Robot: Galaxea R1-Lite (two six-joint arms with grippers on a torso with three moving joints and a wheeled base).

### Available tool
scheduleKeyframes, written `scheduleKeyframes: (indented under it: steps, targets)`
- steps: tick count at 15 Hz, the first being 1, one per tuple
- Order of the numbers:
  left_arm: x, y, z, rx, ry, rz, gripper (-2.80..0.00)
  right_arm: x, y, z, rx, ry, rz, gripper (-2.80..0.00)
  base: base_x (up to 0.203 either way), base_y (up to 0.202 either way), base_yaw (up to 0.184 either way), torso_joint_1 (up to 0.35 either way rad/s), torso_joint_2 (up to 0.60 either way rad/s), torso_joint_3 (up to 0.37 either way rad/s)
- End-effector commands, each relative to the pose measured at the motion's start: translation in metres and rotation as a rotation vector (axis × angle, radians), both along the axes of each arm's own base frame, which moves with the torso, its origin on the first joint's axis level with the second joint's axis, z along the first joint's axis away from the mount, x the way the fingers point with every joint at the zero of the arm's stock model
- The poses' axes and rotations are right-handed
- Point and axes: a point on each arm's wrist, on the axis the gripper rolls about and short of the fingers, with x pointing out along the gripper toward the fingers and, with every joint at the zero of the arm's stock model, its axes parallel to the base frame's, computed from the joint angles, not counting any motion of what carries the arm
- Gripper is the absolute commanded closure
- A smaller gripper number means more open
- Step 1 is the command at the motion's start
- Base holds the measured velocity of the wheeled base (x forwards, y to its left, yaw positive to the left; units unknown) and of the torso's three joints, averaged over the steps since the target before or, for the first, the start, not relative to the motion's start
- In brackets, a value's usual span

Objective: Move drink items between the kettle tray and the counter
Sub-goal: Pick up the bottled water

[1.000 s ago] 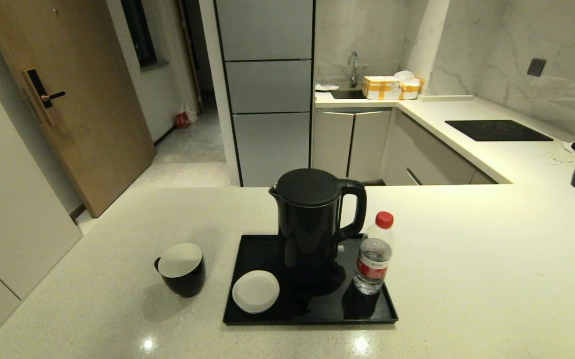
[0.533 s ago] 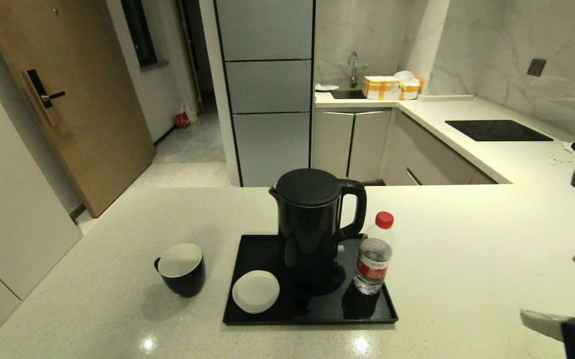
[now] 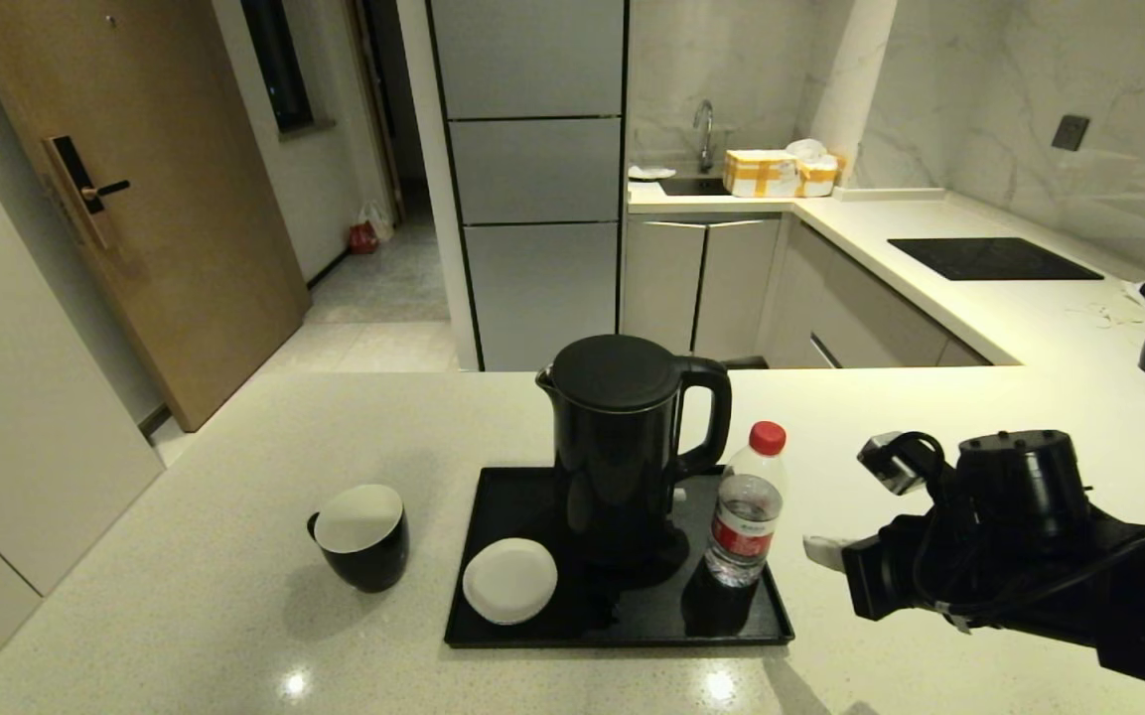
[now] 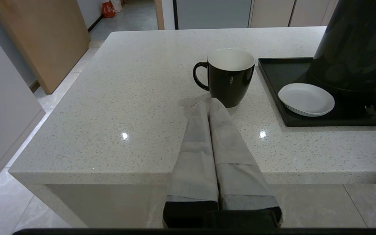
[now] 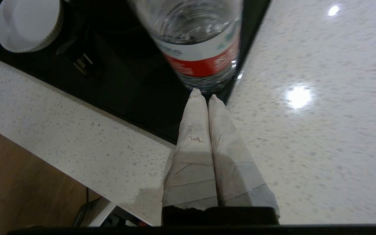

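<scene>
1. The water bottle (image 3: pixel 746 511) stood on the kettle tray (image 3: pixel 532 621) beside the kettle (image 3: pixel 622 447); its cap was cut off in the right wrist view.
2. The right claw (image 3: pixel 820 549), fingers together, hovered near it.
3. The left claw (image 4: pixel 209 104), fingers pressed together, sat by the desk (image 3: pixel 930 556) edge, pointing at the mug (image 3: pixel 361 536).

The water bottle (image 5: pixel 204 49) label's print is too blurred to read.
</scene>
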Motion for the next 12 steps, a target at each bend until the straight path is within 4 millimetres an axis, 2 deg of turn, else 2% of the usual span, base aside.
scheduleKeyframes:
  steps: [1, 7, 9, 10, 12]
  targets:
    - [0.0, 0.0, 0.0, 0.0, 0.0, 0.001, 0.0, 0.007, 0.008, -0.012, 0.0, 0.038, 0.012, 0.0, 0.0, 0.0, 0.0, 0.0, 0.0, 0.0]
    - [0.0, 0.0, 0.0, 0.0, 0.0, 0.001, 0.0, 0.017, 0.013, -0.013, 0.032, 0.006, -0.001, 0.0, 0.0, 0.0, 0.0, 0.0, 0.0, 0.0]
    - [0.0, 0.0, 0.0, 0.0, 0.0, 0.001, 0.0, 0.014, 0.011, -0.017, 0.015, 0.02, -0.016, 0.0, 0.0, 0.0, 0.0, 0.0, 0.0, 0.0]
    - [0.0, 0.0, 0.0, 0.0, 0.0, 0.001, 0.0, 0.013, 0.011, -0.021, -0.004, 0.022, -0.029, -2.8, 0.0, 0.0, 0.0, 0.0, 0.0, 0.0]
    - [0.0, 0.0, 0.0, 0.0, 0.0, 0.001, 0.0, 0.016, 0.011, -0.018, -0.001, 0.0, -0.049, -2.8, 0.0, 0.0, 0.0, 0.0, 0.0, 0.0]
